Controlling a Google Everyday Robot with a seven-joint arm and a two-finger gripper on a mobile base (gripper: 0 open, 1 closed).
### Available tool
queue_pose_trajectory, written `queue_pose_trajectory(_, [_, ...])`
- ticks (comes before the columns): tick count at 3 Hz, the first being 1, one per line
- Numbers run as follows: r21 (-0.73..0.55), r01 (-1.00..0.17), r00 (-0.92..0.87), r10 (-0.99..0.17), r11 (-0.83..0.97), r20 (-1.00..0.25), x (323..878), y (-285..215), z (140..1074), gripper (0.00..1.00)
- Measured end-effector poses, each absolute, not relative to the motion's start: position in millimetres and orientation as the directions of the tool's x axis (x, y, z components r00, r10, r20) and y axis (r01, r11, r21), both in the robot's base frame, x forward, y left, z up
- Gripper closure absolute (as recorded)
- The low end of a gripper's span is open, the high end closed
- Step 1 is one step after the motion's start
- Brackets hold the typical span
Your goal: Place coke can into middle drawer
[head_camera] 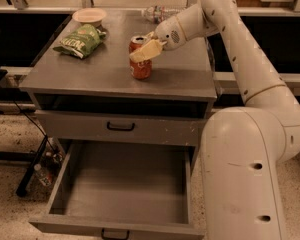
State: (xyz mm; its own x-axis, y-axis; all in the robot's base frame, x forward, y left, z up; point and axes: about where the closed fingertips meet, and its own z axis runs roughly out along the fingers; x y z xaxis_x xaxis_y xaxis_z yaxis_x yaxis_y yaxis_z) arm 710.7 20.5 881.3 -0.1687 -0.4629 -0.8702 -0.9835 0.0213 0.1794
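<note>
One coke can (140, 67) is standing upright on the grey surface (100, 74) of the cabinet, a little right of the middle and near the front half of the top. The gripper (138, 52) is reaching in from the right at the can's upper part, and its cream fingers (147, 50) are pinching the can, with one of them lying slantwise across the front just under the silver top while the other is hiding behind the can. The can's base is resting on the surface. The white arm (240, 54) is bending down from the upper right, and its large rounded lower part is filling the right foreground beside the cabinet. Below the surface, the upper drawer (80, 126) is sitting closed, its black handle (121, 127) showing at the middle of its front. The middle drawer (125, 184) underneath is standing pulled far out toward the camera, its flat tray lying bare and its own small handle just showing at the bottom edge. On the left of the surface, well apart from the can, a green chip bag (79, 40) is lying flat, and a pale bowl (89, 16) is sitting just behind it. A clear plastic water bottle (157, 14) is lying on its side at the back edge, behind the gripper.
</note>
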Motion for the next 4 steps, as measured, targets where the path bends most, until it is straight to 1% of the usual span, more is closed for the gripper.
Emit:
queue_pose_trajectory(2, [0.183,-0.983,-0.169,-0.475,0.017,-0.864,708.1,21.1,888.4,1.00])
queue_pose_trajectory(4, [0.160,-0.986,-0.161,-0.498,0.046,-0.852,669.0,-22.7,933.0,1.00])
